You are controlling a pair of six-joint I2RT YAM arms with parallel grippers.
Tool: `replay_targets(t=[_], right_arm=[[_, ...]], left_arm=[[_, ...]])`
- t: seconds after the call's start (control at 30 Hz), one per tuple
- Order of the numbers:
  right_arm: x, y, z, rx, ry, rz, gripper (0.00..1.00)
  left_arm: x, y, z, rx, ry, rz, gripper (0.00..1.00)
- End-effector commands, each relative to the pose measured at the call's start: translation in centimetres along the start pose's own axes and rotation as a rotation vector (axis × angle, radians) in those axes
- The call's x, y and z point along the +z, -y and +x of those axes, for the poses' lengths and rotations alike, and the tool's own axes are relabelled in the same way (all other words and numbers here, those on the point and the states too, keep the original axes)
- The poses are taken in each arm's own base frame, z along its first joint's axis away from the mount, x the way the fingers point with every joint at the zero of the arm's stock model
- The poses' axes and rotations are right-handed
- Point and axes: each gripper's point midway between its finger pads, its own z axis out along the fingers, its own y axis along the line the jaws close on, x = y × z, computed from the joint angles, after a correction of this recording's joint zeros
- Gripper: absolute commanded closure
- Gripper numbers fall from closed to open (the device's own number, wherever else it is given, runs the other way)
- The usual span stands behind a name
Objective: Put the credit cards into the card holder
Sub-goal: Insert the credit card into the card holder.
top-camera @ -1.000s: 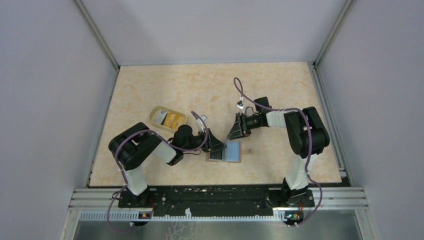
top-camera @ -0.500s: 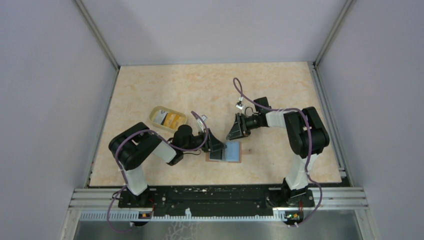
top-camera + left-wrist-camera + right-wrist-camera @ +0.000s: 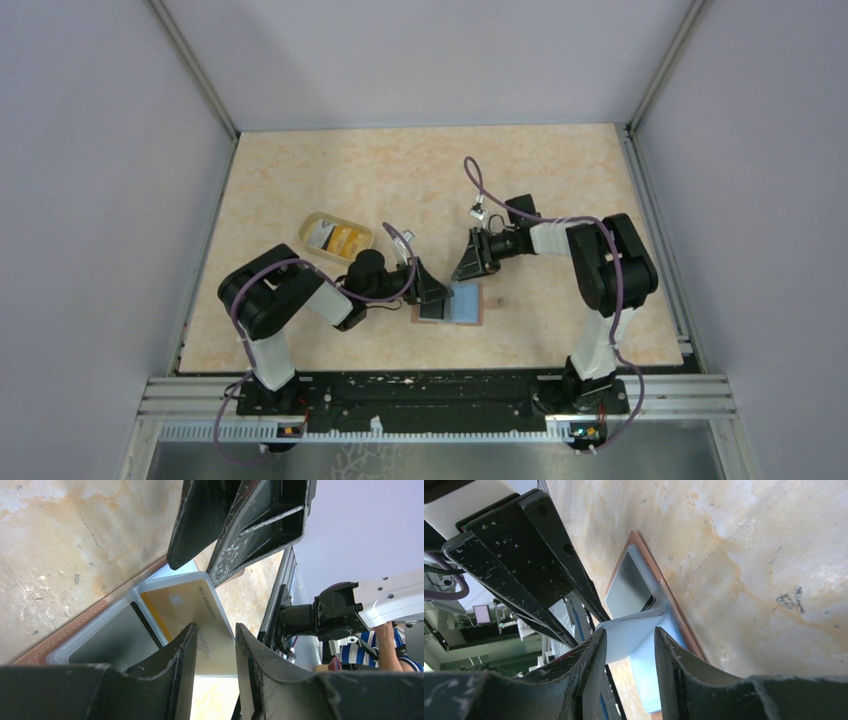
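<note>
Little had changed since the earlier view. Only the right arm's wrist and its purple cable (image 3: 478, 182) had crept a touch to the left, while everything else lay where it had been.

At the left, a yellowish tray (image 3: 312, 222) sat on the counter (image 3: 560, 180) with a white and an orange card (image 3: 340, 238) inside, well apart from the work. Right of it, the left pincer (image 3: 215, 626) was partly closed, with a gold card (image 3: 192, 610) running between its fingers. The card's far end was tilted down into a clear pocket of the wallet (image 3: 468, 303).

The wallet lay open near the middle of the counter, blue lining up and brown edge showing. From above, the left pincer hid only the upper part of its left half.

At the wallet's far side, the right pincer (image 3: 629, 630) was partly open by a raised flap of the blue lining, holding nothing. Its fingers hung close over the card's far end, crowding the left pincer's path.
</note>
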Motion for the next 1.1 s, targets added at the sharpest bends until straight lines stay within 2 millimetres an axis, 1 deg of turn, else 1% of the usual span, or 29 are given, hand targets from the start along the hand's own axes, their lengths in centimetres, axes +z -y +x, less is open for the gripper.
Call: replay_targets(t=[0.0,0.17,0.33,0.53,0.7,0.83,0.93,1.07], right_arm=[[0.9,-0.4,-0.2,-0.040,-0.016,-0.007,0.60],[0.8,-0.3,-0.2,-0.058,-0.019,0.012,0.60],[0.5,0.7,-0.1,-0.097,-0.037,0.085,0.60],[0.6,0.8,0.1,-0.146,-0.054,0.127,0.60],[0.2,0.2,-0.3,-0.190,-0.051,0.130,0.60],[-0.5,-0.5,-0.6,-0.302,-0.046,0.137,0.60],[-0.9,-1.2,-0.8,-0.351,-0.032,0.139,0.60],[-1.1,-1.7,-0.9,-0.376,-0.025,0.129,0.60]], left_arm=[[0.0,0.1,0.0,0.005,0.000,0.019,0.60],[0.0,0.1,0.0,0.003,-0.002,0.021,0.59],[-0.2,0.1,0.0,-0.003,0.004,0.020,0.58],[-0.5,0.0,-0.1,-0.025,0.008,-0.001,0.57],[-0.7,0.0,0.0,-0.029,0.006,-0.015,0.57],[-0.9,-0.3,-0.1,-0.033,0.009,-0.045,0.58],[-1.1,-0.6,-0.1,-0.030,0.007,-0.073,0.58],[-1.5,-1.0,0.0,-0.024,0.003,-0.110,0.58]])
